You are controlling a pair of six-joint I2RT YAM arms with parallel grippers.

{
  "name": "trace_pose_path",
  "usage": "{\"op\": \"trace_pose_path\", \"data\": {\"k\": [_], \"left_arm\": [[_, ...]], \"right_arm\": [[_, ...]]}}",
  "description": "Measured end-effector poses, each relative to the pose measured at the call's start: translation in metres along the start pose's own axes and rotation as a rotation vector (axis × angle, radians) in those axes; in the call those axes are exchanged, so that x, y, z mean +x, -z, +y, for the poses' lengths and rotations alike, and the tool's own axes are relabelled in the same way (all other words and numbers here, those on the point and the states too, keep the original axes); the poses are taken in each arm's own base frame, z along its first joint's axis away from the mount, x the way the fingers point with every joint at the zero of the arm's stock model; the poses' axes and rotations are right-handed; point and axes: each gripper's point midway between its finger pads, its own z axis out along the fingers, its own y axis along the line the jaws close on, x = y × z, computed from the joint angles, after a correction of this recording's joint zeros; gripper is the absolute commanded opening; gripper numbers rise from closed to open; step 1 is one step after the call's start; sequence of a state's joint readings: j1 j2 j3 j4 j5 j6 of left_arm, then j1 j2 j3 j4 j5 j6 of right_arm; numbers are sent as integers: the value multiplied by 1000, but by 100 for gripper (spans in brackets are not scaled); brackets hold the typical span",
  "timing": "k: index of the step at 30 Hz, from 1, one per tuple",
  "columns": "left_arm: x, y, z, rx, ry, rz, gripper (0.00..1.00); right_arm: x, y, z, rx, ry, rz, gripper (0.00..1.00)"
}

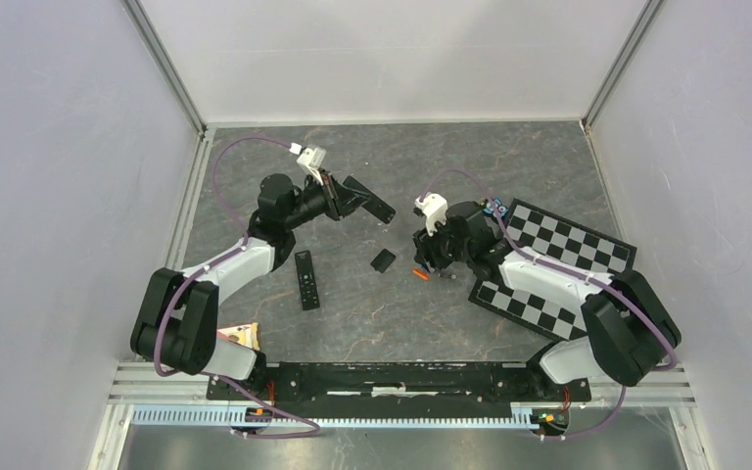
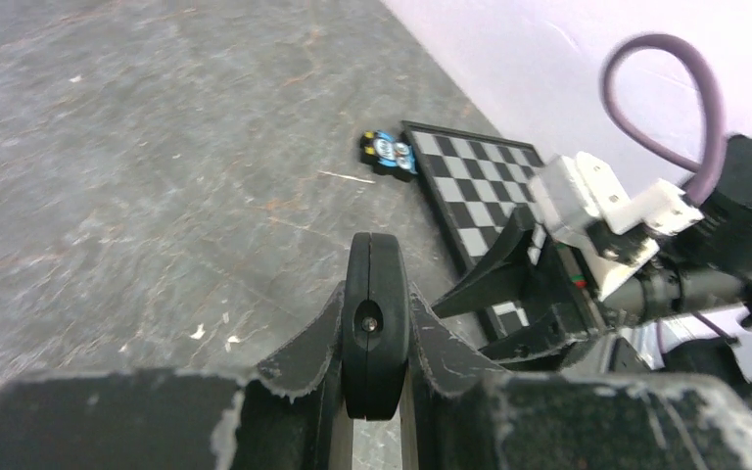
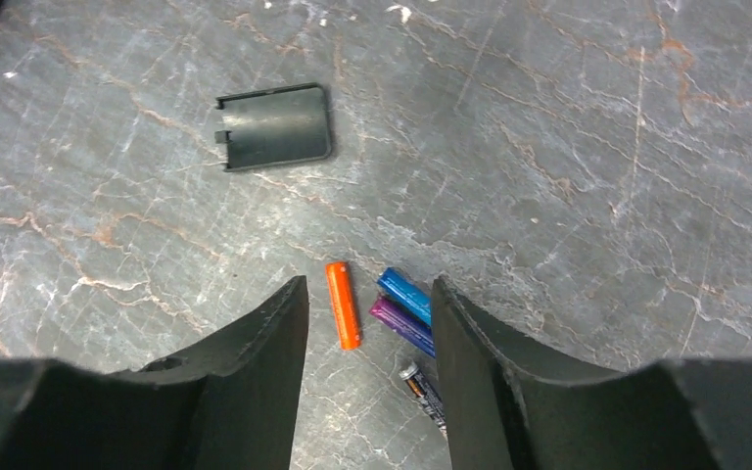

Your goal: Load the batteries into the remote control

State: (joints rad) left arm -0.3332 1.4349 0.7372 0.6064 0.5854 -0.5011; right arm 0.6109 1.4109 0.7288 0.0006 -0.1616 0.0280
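My left gripper [image 1: 335, 199] is shut on the end of a black remote control [image 1: 372, 203], held above the table; the left wrist view shows it end-on [image 2: 374, 313], clamped between both fingers. Low over the batteries, my right gripper [image 3: 369, 294] is open. The orange battery [image 3: 343, 305] lies on the table between its fingers and touches neither. A blue battery [image 3: 406, 295], a purple one [image 3: 399, 325] and a dark one with a silver end [image 3: 423, 385] lie against the right finger, partly hidden by it. From above, the orange battery [image 1: 419, 275] and the dark one's silver end show.
The small flat black cover [image 1: 383, 259] [image 3: 276, 125] lies left of the batteries. A second black remote [image 1: 306, 279] rests near the left arm. A checkerboard [image 1: 558, 264] lies under the right arm, with a small blue-and-black object [image 1: 494, 208] at its far corner. An orange packet [image 1: 240, 335] sits by the left base.
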Motion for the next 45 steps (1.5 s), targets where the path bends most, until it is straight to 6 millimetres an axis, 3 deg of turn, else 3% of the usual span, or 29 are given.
{"op": "trace_pose_path", "data": {"k": [5,8,12,14,18,21,24,27,29,30,37,45], "left_arm": [[3,5,-31,175,-36,41,2],[10,12,-50,291,-56,87,2],[16,25,-75,441,-81,137,2],[14,32,-91,520,-97,144,3],[7,45,-122,648,-122,147,7],[2,55,-142,726,-138,146,9],[-4,62,-152,762,-152,132,12],[-11,66,-158,777,-155,112,32],[-15,68,-162,781,-141,102,52],[-18,69,-165,783,-125,95,54],[-46,65,-175,734,69,-16,49],[-52,64,-168,674,213,-88,39]], "right_arm": [[-18,12,19,-96,40,-62,86],[-51,36,31,-145,85,-187,91],[-95,70,47,-212,160,-332,91],[-116,84,62,-287,201,-376,86],[-131,93,82,-408,227,-386,77],[-126,94,93,-476,215,-364,61],[-128,101,106,-554,191,-374,38],[-132,112,121,-650,140,-401,11],[-133,118,128,-692,79,-427,3],[-134,119,129,-701,64,-437,1],[-142,119,129,-711,-114,-489,0],[-154,125,128,-724,-230,-568,0]]}}
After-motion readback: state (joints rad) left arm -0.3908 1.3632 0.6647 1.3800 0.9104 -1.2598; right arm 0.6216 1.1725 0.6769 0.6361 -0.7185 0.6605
